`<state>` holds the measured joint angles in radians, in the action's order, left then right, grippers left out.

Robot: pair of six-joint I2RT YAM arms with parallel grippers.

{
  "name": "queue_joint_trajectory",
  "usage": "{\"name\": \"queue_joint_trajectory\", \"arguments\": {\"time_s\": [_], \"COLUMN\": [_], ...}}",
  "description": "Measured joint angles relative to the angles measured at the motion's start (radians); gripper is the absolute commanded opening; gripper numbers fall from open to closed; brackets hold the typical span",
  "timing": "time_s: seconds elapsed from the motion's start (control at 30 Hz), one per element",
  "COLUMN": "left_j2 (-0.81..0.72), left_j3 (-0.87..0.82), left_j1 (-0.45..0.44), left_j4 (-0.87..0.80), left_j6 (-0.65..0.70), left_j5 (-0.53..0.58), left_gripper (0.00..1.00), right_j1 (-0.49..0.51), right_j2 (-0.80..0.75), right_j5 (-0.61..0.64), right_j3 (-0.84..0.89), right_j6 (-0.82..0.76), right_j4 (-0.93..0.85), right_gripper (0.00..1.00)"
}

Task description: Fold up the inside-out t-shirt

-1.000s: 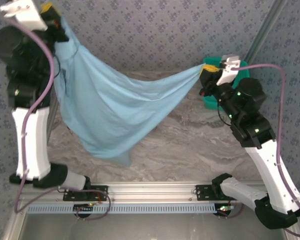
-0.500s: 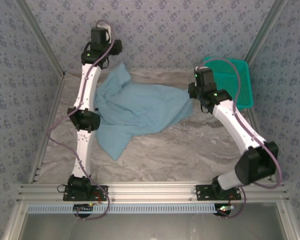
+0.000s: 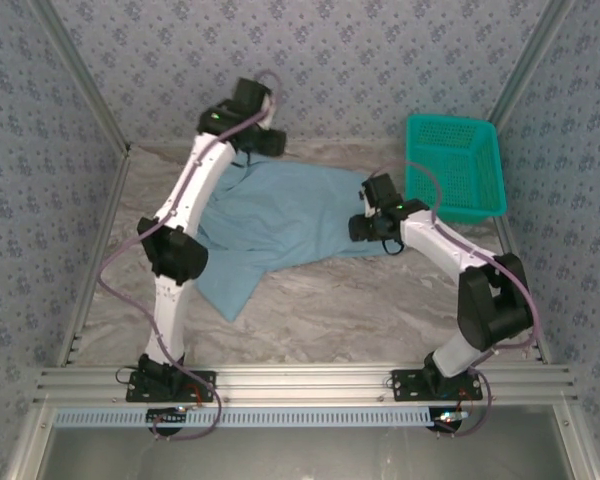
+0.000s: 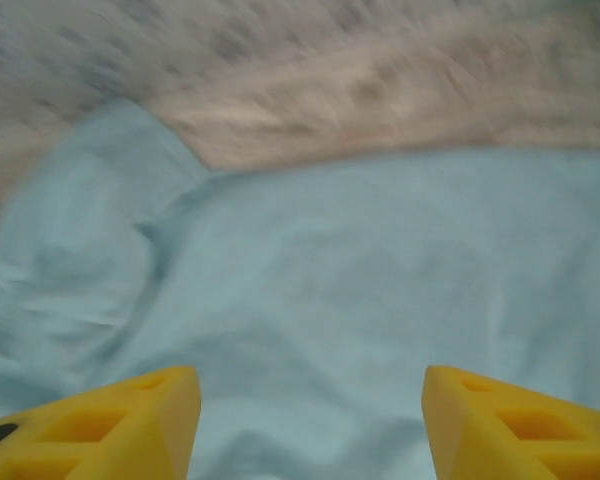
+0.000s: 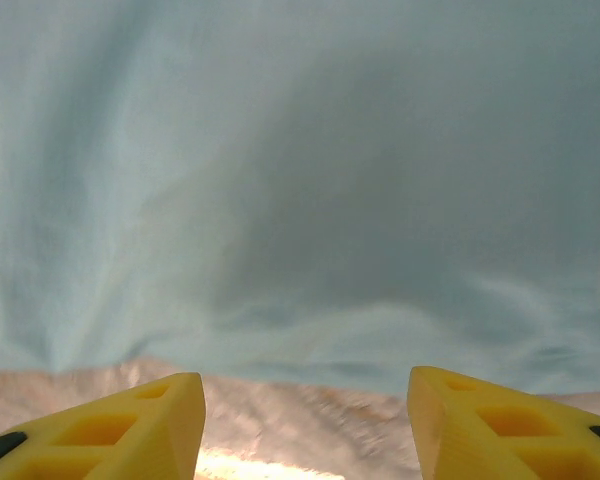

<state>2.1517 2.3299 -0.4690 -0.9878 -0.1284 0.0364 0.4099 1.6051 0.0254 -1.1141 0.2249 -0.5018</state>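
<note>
Dropped to table point(image 3: 380, 290): 1 t-shirt point(image 3: 280, 215) | left claw point(image 4: 308, 405), right claw point(image 5: 303, 405) released

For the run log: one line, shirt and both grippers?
t-shirt: rumpled on table | left gripper: open, over shirt | right gripper: open, at shirt edge | teal mesh basket: far right

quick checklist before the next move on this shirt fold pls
1. left tool open, holding nothing: ok
2. right tool open, holding nothing: ok
3. t-shirt fully on the table: ok
4. t-shirt laid flat: not ok, rumpled, one flap trails toward the near left
5. basket apart from the t-shirt: ok
6. collar and hem located: cannot tell
</note>
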Motion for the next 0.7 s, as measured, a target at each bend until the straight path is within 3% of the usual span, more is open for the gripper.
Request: {"name": "queue_joint_trajectory", "arguments": {"time_s": [0.1, 0.2, 0.37, 0.57, 0.7], "left_j2": [-0.128, -0.237, -0.547, -0.719, -0.739], "left_j3": [-0.32, -0.548, -1.033, -1.402, -1.557], "left_j1": [-0.013, 0.045, 0.143, 0.152, 0.227], "left_j4": [0.07, 0.178, 0.387, 0.504, 0.528], "left_j6": [0.001, -0.008, -0.107, -0.227, -0.28], "left_j5": [-0.025, -0.002, 0.039, 0.078, 0.085], "left_gripper": [0.61, 0.62, 0.63, 0.66, 0.67], "right_j1": [0.008, 0.011, 0.044, -0.034, -0.001], "right_j2": [0.022, 0.008, -0.046, -0.037, -0.008], "right_j5": [-0.042, -0.074, -0.086, -0.053, -0.045], "right_j3": [0.018, 0.024, 0.058, 0.065, 0.062], "right_j6": [-0.002, -0.023, -0.033, -0.011, 0.005], "right_j4": [0.006, 0.069, 0.137, 0.156, 0.177], "right_gripper": [0.59, 0.6, 0.68, 0.73, 0.74]}}
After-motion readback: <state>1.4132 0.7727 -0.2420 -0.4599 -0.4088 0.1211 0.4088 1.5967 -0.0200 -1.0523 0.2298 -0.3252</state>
